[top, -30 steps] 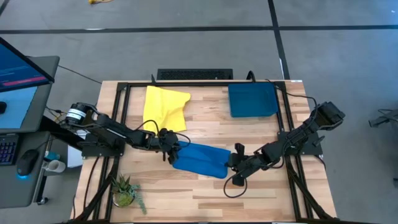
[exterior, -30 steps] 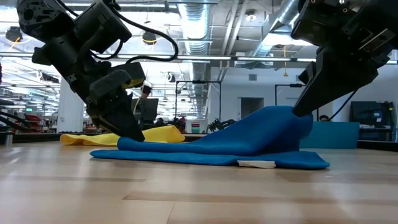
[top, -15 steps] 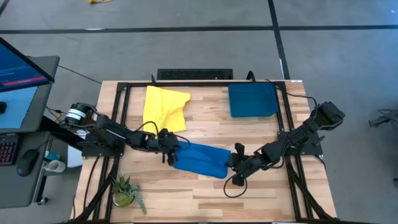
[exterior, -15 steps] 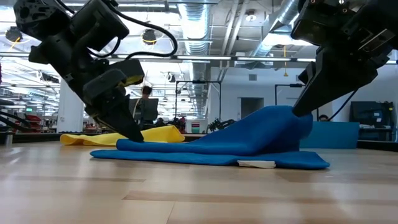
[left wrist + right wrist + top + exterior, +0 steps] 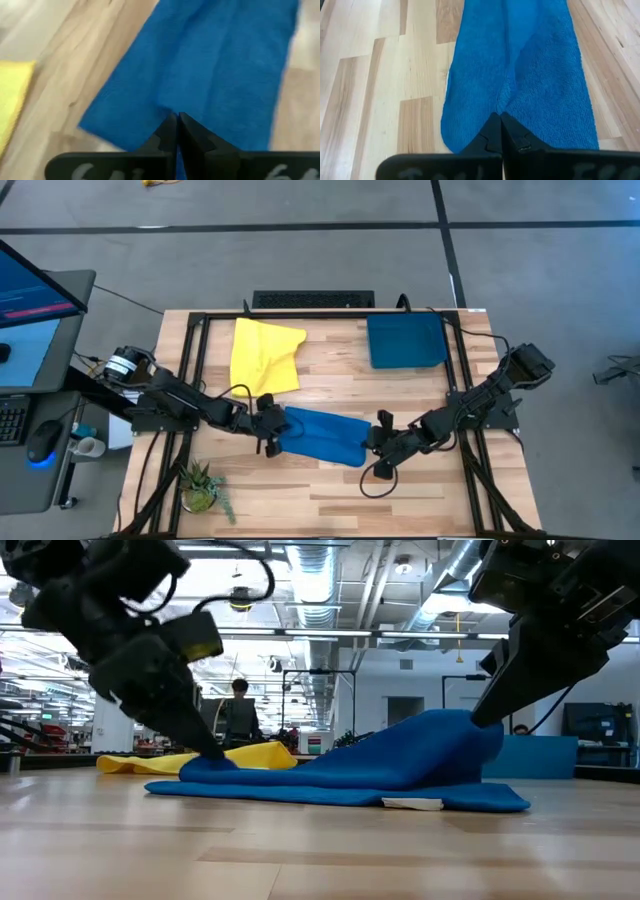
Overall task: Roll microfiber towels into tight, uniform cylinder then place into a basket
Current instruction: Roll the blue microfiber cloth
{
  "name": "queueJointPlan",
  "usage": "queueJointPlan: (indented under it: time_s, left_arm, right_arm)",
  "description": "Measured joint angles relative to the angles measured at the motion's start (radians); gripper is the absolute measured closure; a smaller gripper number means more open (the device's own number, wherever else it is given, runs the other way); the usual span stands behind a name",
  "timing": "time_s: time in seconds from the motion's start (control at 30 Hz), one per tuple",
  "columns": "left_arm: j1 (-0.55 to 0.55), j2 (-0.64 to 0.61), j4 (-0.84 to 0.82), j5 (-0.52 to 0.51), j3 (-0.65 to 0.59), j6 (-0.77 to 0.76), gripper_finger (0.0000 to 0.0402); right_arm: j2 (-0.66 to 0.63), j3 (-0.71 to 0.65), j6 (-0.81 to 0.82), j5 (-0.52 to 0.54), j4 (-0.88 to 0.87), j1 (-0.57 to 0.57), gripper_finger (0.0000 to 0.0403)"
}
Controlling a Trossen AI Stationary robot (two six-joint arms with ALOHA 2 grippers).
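Observation:
The blue towel [image 5: 322, 435] lies folded into a long strip across the table's middle, and a gripper is shut on each of its ends. My left gripper [image 5: 272, 434] is at its left end, low on the table [image 5: 214, 754]. My right gripper [image 5: 372, 444] holds the right end raised [image 5: 482, 718]. The yellow towel [image 5: 262, 352] lies crumpled flat at the far left. The teal basket [image 5: 405, 340] stands at the far right with nothing in it. My left gripper pinches the blue towel's left end [image 5: 167, 107] between its two fingers, coming in slanting downward from the table's left. That end stays down on the table [image 5: 200, 766]. My right gripper pinches the blue towel's right end at a raised fold [image 5: 502, 102] between its two fingers, slanting down from the right. The end is held up off the table [image 5: 455, 730]. From there the cloth slopes down leftward onto the wood.
A small potted plant [image 5: 200, 486] stands at the near left corner. A black frame [image 5: 300, 315] borders the table. Bare wood lies in front of the towel. A person [image 5: 238, 712] stands in the room behind.
My left gripper has swung toward the table's near edge along the blue towel's left end, rolled a little, and shut on that end. The towel's left end has bunched slightly; the right end stays raised.

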Motion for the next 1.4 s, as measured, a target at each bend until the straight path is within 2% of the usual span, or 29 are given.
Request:
queueJointPlan:
  time_s: [0.27, 0.53, 0.8, 1.03, 1.3, 1.4]
  left_arm:
    - [-0.053, 0.0, -0.106, -0.004, 0.074, 0.041, 0.0401]
    - [-0.131, 0.0, -0.145, -0.027, 0.083, 0.075, 0.0401]
    - [-0.171, 0.0, -0.166, -0.033, 0.083, 0.108, 0.0401]
    - [-0.199, 0.0, -0.143, -0.035, 0.083, 0.147, 0.0401]
    - [-0.246, 0.0, -0.132, -0.024, 0.083, 0.243, 0.0401]
    - [-0.249, 0.0, -0.115, 0.016, 0.083, 0.302, 0.0401]
  right_arm:
    - [0.0, 0.0, -0.004, 0.0, 0.017, 0.018, 0.0396]
    - [0.0, 0.0, 0.03, 0.0, 0.045, 0.061, 0.0393]
    - [0.0, 0.0, 0.062, -0.001, 0.044, 0.06, 0.0364]
    - [0.0, 0.0, 0.079, -0.002, 0.037, 0.066, 0.0355]
    - [0.0, 0.0, 0.079, -0.002, 0.037, 0.066, 0.0329]
    - [0.0, 0.0, 0.079, -0.001, 0.037, 0.066, 0.031]
